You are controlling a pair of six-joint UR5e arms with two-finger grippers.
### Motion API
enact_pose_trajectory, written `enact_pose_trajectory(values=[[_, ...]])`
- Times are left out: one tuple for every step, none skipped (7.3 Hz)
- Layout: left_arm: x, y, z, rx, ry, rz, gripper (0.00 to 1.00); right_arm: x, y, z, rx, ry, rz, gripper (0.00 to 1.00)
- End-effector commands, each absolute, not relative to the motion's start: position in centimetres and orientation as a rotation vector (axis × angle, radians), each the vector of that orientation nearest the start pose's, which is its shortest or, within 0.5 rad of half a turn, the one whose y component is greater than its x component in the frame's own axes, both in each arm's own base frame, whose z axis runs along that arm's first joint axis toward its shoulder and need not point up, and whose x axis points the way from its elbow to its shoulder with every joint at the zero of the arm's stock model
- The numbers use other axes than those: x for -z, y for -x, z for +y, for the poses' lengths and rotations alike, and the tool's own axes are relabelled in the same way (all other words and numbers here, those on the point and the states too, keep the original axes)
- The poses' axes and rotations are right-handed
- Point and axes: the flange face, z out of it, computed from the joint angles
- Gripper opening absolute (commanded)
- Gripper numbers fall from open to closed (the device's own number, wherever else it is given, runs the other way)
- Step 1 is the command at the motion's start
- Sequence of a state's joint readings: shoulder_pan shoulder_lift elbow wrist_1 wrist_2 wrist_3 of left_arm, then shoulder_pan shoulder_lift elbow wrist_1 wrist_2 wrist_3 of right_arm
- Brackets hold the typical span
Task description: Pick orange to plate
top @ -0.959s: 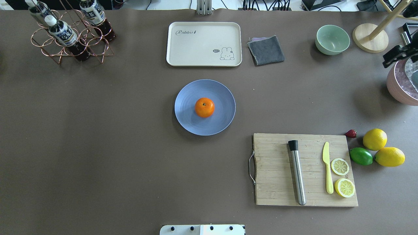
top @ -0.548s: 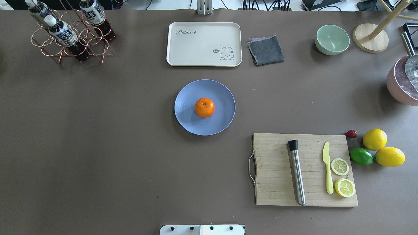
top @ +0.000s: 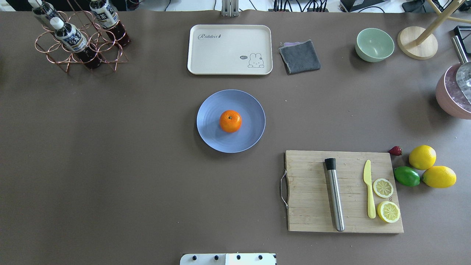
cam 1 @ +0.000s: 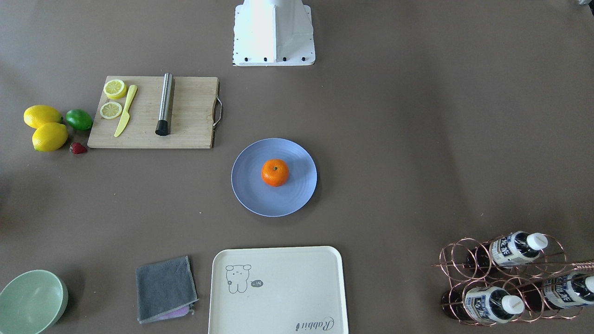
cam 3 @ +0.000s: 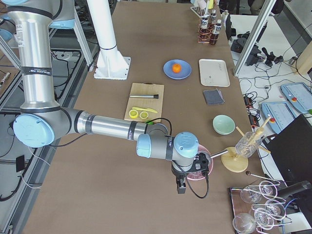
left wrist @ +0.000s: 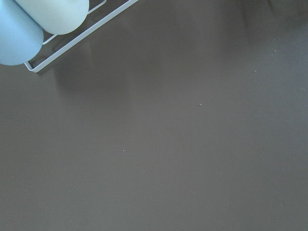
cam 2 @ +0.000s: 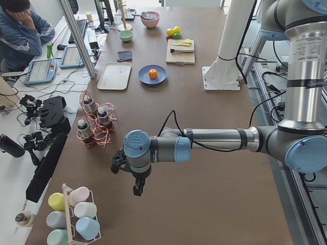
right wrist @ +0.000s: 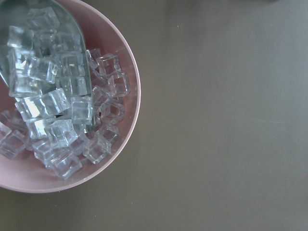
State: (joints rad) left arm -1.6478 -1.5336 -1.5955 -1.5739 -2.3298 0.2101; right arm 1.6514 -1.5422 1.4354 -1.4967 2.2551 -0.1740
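The orange (top: 230, 121) rests at the centre of the periwinkle-blue plate (top: 252, 108) in the middle of the table, stem dimple up. The front-facing view shows the same orange (cam 1: 275, 172) on the plate (cam 1: 250, 190). Neither gripper appears in the overhead or front-facing views. My left gripper (cam 2: 137, 188) hangs far from the plate, near the bottle rack end of the table, seen only from the side. My right gripper (cam 3: 181, 186) hovers by the pink ice bowl at the opposite end. I cannot tell whether either is open or shut.
A cutting board (top: 312, 191) with a steel muddler (top: 335, 195), yellow knife and lemon slices lies right of the plate, with lemons (top: 422, 157) and a lime (top: 406, 176) beside it. Cream tray (top: 230, 49), grey cloth, green bowl (top: 374, 44), pink ice bowl (right wrist: 126, 144), bottle rack (top: 79, 40).
The right gripper, visible one second ago at the overhead view's right edge over the pink bowl, has moved out of that view. The orange and plate have not moved.
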Motion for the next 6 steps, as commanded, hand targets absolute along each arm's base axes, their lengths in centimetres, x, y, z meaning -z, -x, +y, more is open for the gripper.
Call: enact_pose_trajectory(values=[[-66.5,10.1,-47.0,-0.121,-0.1,0.75,0.98,-71.7,-11.1,-48.4,0.065,-0.044,-0.692,1.0],[-66.5,10.1,-46.9,-0.121,-0.1,0.752,0.98,-71.4,-11.1,-48.6,0.067,-0.049,-0.691,1.0],[-66.6,10.1,-46.8,-0.119,-0.096,0.752,0.98,-70.9,-11.0,-48.7,0.054,-0.052,-0.701,1.0],[-66.8,10.1,-46.8,-0.117,-0.092,0.753,0.98,-70.6,-11.0,-48.9,0.009,-0.043,-0.706,1.0],[-66.5,10.1,-46.9,-0.119,-0.096,0.752,0.98,-70.3,-11.0,-49.1,-0.031,-0.033,-0.707,1.0],[-66.7,10.1,-46.8,-0.119,-0.094,0.752,0.98,-70.2,-11.0,-49.2,-0.034,-0.033,-0.707,1.0]])
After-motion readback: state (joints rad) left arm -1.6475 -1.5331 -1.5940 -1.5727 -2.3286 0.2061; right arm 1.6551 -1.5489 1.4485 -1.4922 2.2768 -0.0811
